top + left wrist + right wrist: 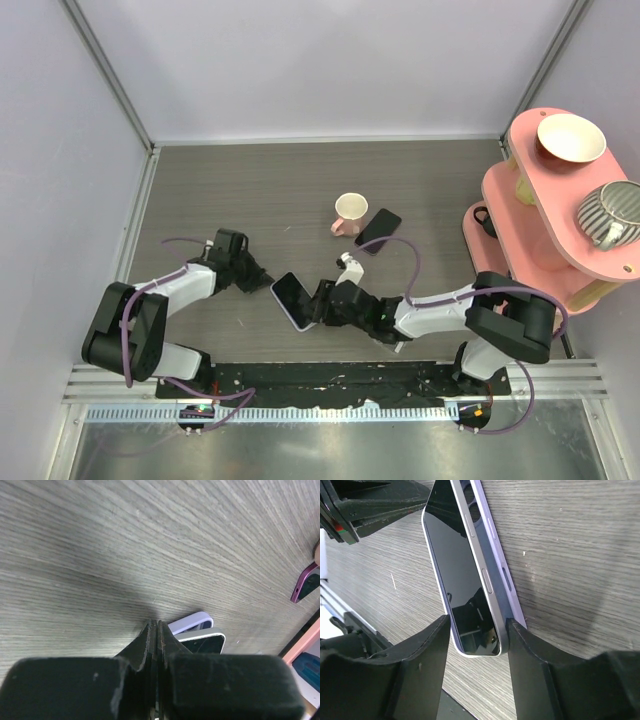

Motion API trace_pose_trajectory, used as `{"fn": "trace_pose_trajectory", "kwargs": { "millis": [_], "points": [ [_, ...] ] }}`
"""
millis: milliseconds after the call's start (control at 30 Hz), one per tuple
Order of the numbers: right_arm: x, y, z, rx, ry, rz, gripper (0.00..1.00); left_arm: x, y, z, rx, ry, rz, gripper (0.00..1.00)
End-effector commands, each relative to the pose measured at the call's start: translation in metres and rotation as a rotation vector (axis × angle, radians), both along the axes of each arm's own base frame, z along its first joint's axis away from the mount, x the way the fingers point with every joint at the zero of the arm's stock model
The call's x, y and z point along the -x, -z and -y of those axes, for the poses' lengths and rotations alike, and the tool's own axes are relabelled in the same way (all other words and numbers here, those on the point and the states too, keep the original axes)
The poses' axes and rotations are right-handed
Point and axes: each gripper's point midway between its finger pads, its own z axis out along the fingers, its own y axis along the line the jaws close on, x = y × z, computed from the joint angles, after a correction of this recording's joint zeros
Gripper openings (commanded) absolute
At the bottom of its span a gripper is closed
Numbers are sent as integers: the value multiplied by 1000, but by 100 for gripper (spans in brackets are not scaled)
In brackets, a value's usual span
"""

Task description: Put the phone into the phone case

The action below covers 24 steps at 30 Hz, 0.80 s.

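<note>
A slim phone (455, 555) with a glossy black screen and a pale silver frame lies face up near the front middle of the wood-grain surface. The screen is dark. Two narrow side buttons show along one long edge. Directly beneath it sits a soft lavender phone case (497, 545), flat on the surface, with cut-out slots along its wall. The phone rests on top of the case, its frame exposed above the case wall. From above, the pair lies diagonally.
</note>
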Motion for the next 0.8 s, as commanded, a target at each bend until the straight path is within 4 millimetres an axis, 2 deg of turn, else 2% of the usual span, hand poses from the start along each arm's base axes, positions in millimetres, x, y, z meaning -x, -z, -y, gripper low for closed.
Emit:
{"fn": "trace_pose_trajectory", "kwargs": {
  "millis": [0,267,433,533,767],
  "points": [
    [-6,-9,19,173,-26,70,55,46,27,-15,-95,23,-181,0],
    [-2,-20,24,199,-37,60,63,42,26,-12,-85,29,-174,0],
    [-2,-26,28,207,-41,71,59,39,23,-12,-90,40,-165,0],
    [1,-31,23,203,-70,67,57,34,17,-14,-114,49,-151,0],
    [7,-35,30,233,-87,42,60,23,-2,-22,-175,61,-99,0]
  ]
}}
